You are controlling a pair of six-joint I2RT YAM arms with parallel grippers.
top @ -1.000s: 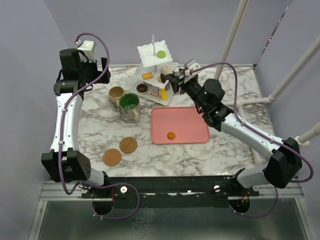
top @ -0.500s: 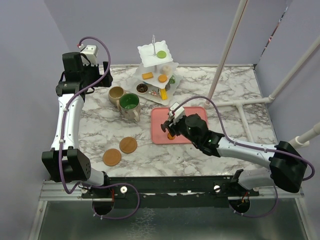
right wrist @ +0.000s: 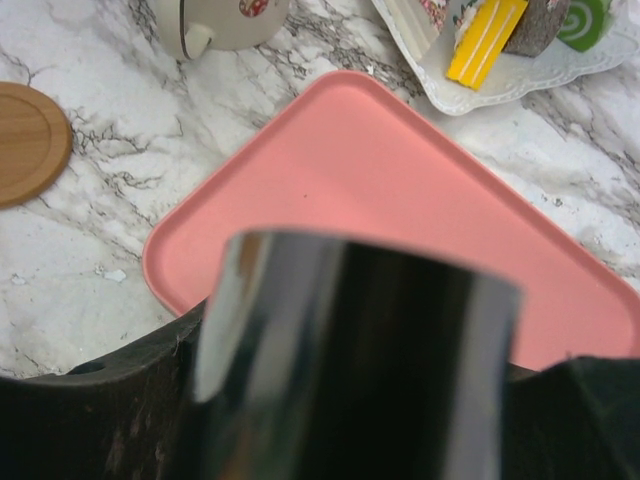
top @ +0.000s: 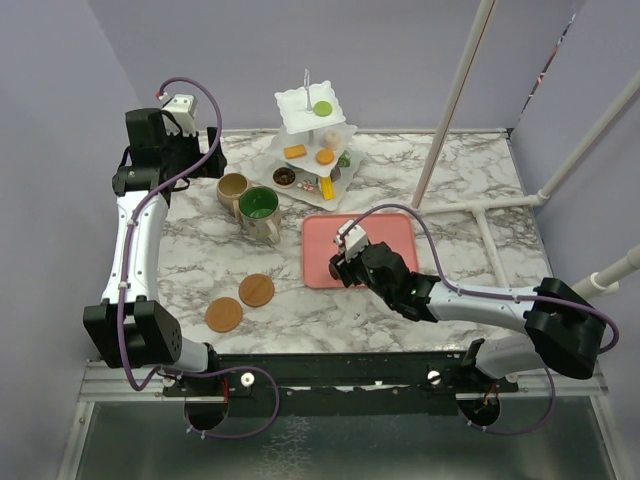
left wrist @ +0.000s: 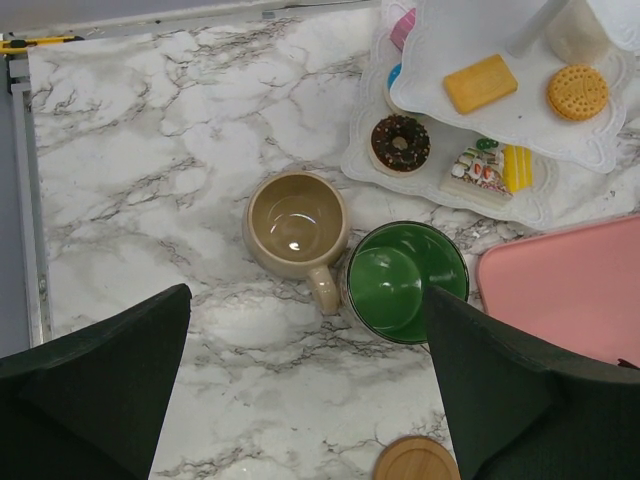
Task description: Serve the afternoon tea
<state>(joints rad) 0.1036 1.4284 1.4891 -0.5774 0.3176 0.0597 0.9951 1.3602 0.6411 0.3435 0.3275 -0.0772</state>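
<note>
**Right tool low over the pink tray, left tool raised and wide, tea things grouped at the back.**

Top view: the white three-tier stand (top: 318,150) sits far-middle on the marble table (top: 180,260), its tiers stepped so the pastries show. The beige mug (top: 232,188) and green-inside mug (top: 259,206) stand touching just left of it. The wooden coasters (top: 256,290) lie near the front, well apart from the mugs and probably meant for them. The right tool (top: 345,268) hangs low over the near-left part of the pink tray (top: 385,250). The left tool (top: 205,152) is held high at the back left.

Left wrist view: the fingers are spread wide and empty above the glossy ceramic mugs. A sprinkled donut (left wrist: 400,143) rests on the stand's scalloped lowest tier.

Right wrist view: a smooth shiny shape (right wrist: 350,350) fills the foreground, blurred. I cannot tell whether the right tool grips it. The tray below is matte with rounded corners.
</note>
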